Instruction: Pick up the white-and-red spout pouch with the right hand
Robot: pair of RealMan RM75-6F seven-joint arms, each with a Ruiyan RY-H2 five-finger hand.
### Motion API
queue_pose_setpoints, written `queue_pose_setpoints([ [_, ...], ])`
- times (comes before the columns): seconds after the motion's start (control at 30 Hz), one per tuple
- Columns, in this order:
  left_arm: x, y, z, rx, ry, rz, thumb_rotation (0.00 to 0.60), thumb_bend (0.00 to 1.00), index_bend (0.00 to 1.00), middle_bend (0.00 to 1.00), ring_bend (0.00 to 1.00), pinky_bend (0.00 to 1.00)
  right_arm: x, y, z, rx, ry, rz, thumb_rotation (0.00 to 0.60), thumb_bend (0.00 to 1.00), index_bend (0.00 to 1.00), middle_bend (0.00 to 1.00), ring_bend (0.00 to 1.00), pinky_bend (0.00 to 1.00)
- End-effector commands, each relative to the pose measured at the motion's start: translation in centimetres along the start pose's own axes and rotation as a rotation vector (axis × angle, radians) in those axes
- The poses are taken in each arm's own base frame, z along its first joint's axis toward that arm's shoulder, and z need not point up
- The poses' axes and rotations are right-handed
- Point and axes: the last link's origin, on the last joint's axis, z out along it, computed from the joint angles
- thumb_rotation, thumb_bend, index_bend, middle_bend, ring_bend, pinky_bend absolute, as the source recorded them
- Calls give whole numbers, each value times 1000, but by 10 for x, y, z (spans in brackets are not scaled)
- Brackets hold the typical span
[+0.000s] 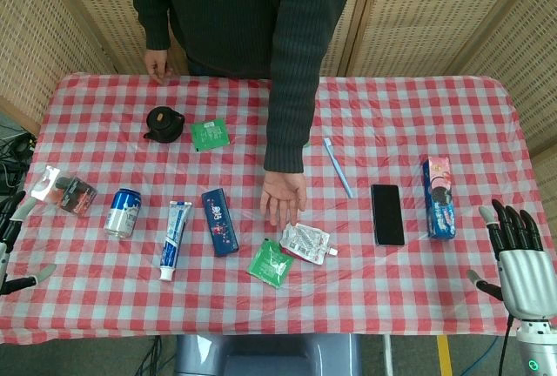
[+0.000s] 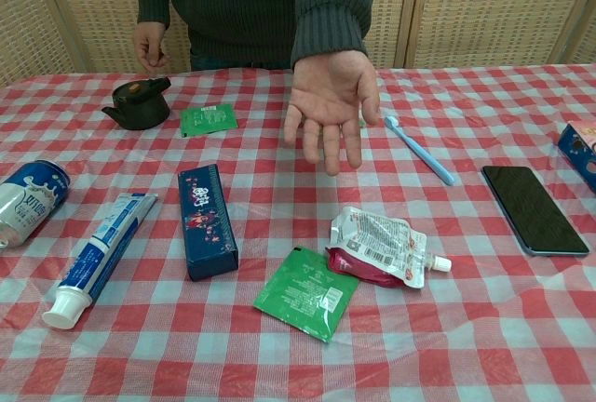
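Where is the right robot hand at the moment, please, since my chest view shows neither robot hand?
Observer: The right robot hand is at the table's right edge, fingers apart, holding nothing.
Operator: What lies between it and the spout pouch?
Observer: The black phone and a blue-and-pink box lie between it and the spout pouch.
Operator: And the left robot hand?
Observer: The left robot hand is at the left edge, empty, near a red-and-black packet.
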Motion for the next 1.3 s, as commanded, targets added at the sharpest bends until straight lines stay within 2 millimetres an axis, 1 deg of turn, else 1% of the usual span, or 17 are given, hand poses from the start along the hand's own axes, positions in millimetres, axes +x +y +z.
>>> queue_pose_setpoints([
  [0.03,0,0,0,0,0,0,600,0,0,0,0,0,0,-1,1,3,-5,4,600,0,16,0,0,0],
  [0.13,0,0,0,3,2,1,600,0,0,0,0,0,-2,-4,1,21,-20,10,600,0,16,0,0,0],
  [0.2,0,0,1,5,1,3,600,0,0,0,0,0,-6,-9,3,68,-44,16,600,0,20,0,0,0],
  [0.27,-1,0,1,7,-1,6,600,0,0,0,0,0,-11,-15,4,142,-74,28,600,0,46,0,0,0],
  [0.4,-5,0,7,17,-10,14,600,0,0,0,0,0,-21,-37,15,370,-174,34,600,0,105,1,0,0],
  [0.47,-6,0,11,24,-11,17,600,0,0,0,0,0,-25,-50,23,476,-228,39,600,0,138,22,0,0],
  [0.5,-6,0,12,26,-11,17,600,0,0,0,0,0,-26,-53,24,491,-237,42,600,0,149,35,1,0],
  [0.6,-8,-2,18,34,-8,20,600,0,0,0,0,0,-32,-70,31,592,-294,50,600,0,189,80,24,5],
  [0.73,-10,-6,23,51,-14,19,600,0,0,0,0,0,-40,-91,38,701,-343,57,600,23,228,129,80,66],
  [0.83,-12,-8,26,63,-21,19,600,0,0,0,0,0,-47,-105,48,744,-363,54,600,81,239,149,109,98],
  [0.97,-14,-12,31,84,-33,18,600,0,0,0,0,0,-58,-127,70,765,-413,70,600,153,243,168,140,136],
  [1.1,-16,-16,36,102,-46,17,600,0,0,0,0,0,-73,-148,87,760,-495,95,600,185,235,176,152,160],
  [1.3,-18,-21,42,126,-58,13,600,0,0,0,0,0,-96,-178,109,758,-556,103,600,213,231,180,158,164],
])
